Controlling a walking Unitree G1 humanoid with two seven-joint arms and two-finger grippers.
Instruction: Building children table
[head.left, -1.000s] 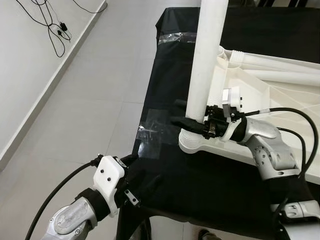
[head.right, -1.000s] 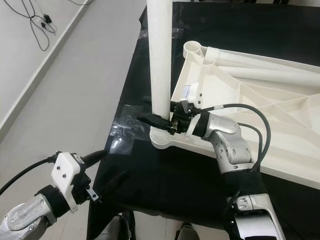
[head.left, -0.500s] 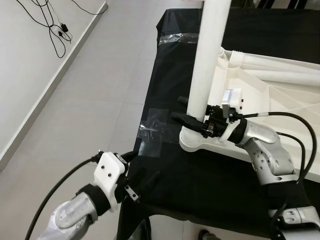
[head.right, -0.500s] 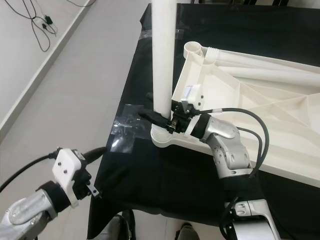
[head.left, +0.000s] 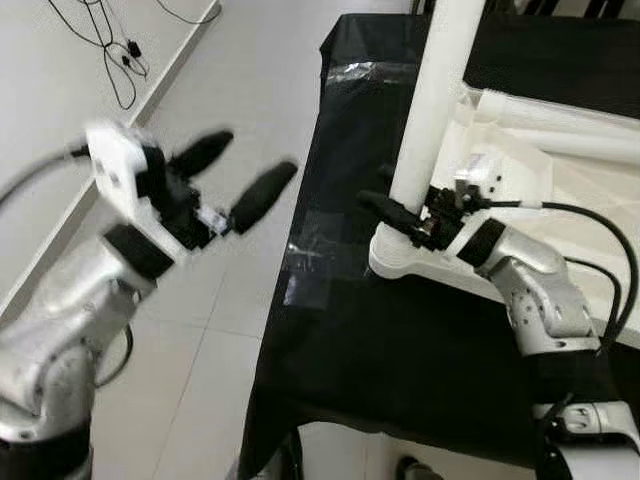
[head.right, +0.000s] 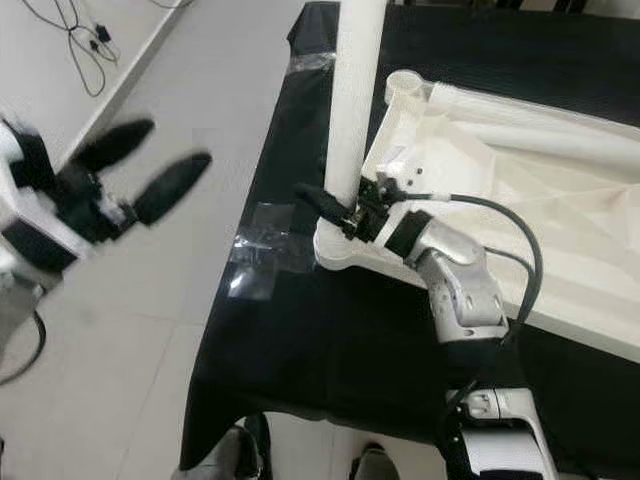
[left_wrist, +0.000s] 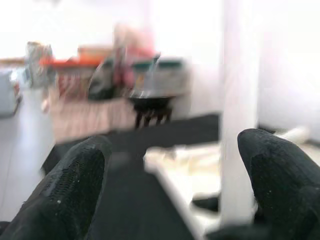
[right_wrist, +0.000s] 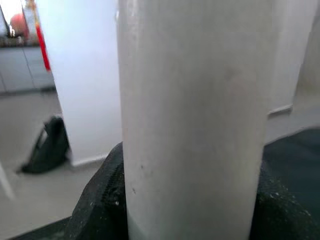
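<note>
Head views: the upturned white tabletop (head.left: 560, 190) lies on the black-draped bench (head.left: 380, 360), near its left edge. The white leg (head.left: 440, 95) stands upright in the tabletop's corner socket, pinched low down by the right pincer (head.left: 405, 212). The left pincer (head.left: 238, 172) hangs blurred over the floor (head.left: 230, 60) off the bench's left edge, fingers spread.

Left wrist view: spread fingers (left_wrist: 70, 195) frame the leg.

Right wrist view: the leg sits between the black fingers (right_wrist: 100, 200).

Indoor room of test-space or home character, pale grey tiled floor (head.left: 220, 130), white wall with skirting board (head.left: 60, 235), loose black cables against wall (head.left: 125, 60), worktop draped in black cloth (head.left: 350, 330) patched with clear tape (head.left: 310, 275), blurred furniture and clutter beyond (left_wrist: 115, 75).
</note>
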